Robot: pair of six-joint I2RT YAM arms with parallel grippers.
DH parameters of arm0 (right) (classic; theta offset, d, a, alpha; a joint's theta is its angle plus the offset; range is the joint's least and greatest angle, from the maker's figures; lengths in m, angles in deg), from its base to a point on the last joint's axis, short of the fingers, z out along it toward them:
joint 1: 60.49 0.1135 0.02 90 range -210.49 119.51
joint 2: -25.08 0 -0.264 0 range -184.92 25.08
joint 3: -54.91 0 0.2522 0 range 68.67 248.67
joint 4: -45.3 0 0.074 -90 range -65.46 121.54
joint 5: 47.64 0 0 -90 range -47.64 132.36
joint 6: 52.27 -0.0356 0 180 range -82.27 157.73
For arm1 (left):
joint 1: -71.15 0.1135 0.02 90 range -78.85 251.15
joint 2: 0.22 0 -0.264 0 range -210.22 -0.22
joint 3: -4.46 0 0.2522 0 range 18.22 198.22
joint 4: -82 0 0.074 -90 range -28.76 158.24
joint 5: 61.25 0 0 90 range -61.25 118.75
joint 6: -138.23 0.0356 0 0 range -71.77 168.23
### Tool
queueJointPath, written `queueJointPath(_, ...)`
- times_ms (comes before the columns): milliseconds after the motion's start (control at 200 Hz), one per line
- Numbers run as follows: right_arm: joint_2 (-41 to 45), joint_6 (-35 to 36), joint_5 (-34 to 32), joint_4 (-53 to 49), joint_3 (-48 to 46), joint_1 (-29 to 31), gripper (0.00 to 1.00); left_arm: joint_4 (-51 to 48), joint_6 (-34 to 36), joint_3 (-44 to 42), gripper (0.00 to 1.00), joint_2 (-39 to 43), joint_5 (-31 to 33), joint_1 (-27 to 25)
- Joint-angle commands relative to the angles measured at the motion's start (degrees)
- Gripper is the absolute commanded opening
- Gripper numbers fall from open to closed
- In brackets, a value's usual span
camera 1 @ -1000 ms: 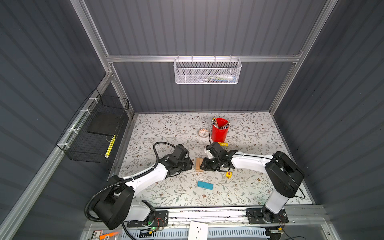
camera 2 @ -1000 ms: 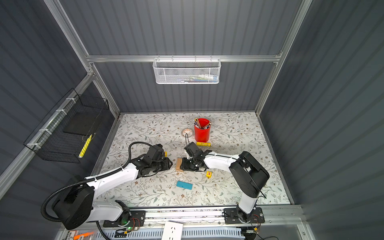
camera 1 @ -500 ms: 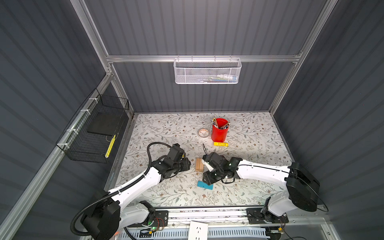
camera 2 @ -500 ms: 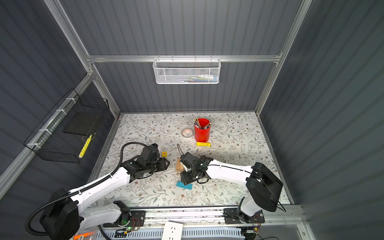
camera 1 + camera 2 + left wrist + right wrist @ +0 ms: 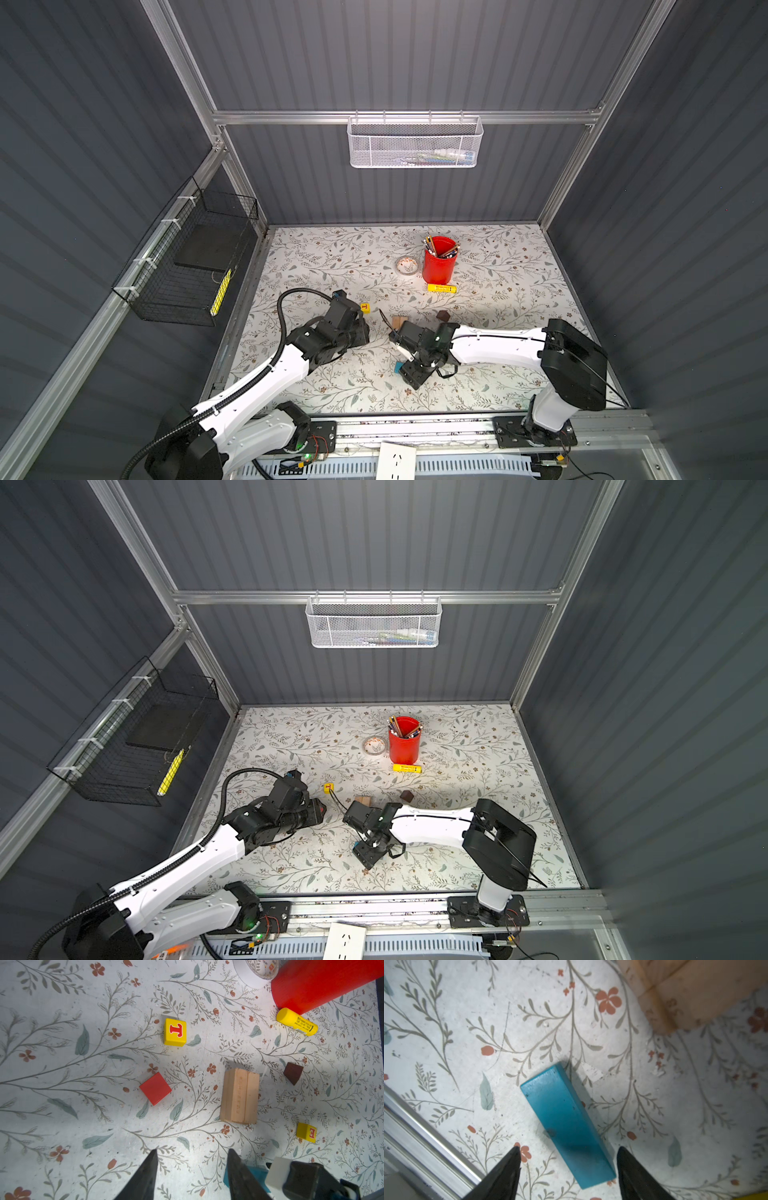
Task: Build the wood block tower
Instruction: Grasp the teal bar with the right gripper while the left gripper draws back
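Right gripper (image 5: 568, 1148): your jaws stand wide either side of one end of the teal bar (image 5: 564, 1122), clamping nothing.
Left gripper (image 5: 192, 1150): your jaws are partly apart and hold nothing.
Teal bar: flat, toward the table's (image 5: 519, 257) front edge.
Tan bars (image 5: 240, 1096): packed together mid-table.
Loose around them: red cube (image 5: 155, 1088), T cube (image 5: 175, 1032), E cube (image 5: 306, 1132), roof piece (image 5: 293, 1073).

Evenly lit, soft shadows — wrist-view edges blurred, warped
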Motion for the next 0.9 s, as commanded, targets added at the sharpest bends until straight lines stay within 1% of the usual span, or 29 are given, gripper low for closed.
queueJointPath(0, -1.77, 1.52, -3.77, -2.05, 2.34, 0.33, 0.72, -3.16, -0.61, -0.02, 0.55, 0.82, 2.51, 0.03)
queueJointPath(120, -3.33, 2.22, -4.62, -2.98, 3.59, 0.56, 0.69, -3.17, -0.58, 0.0, 0.55, 0.66, 2.82, 0.03)
queueJointPath(235, -3.52, 4.08, -1.3, -2.04, 3.37, 1.7, 0.67, -3.06, -0.54, -0.02, 0.56, 0.39, 2.71, 0.03)
queueJointPath(385, -4.16, 3.84, -2.01, -2.35, 3.55, 2.82, 0.61, -3.05, -0.62, -0.16, 0.56, 0.57, 2.7, 0.03)
queueJointPath(535, -4.57, 3.46, -2.24, -2.98, 3.64, 3.32, 0.52, -3.25, -0.76, -0.14, 0.56, 0.88, 2.78, 0.03)
queueJointPath(755, -6.36, 1.37, -5.79, -4.01, 4.56, 4.06, 0.42, -3.21, -0.63, -0.24, 0.56, 1.05, 3.14, 0.03)
queueJointPath(891, -7.05, 1.19, -5.27, -3.05, 5.14, 4.15, 0.41, -3.1, -0.73, -0.16, 0.56, 1.03, 3.24, 0.03)
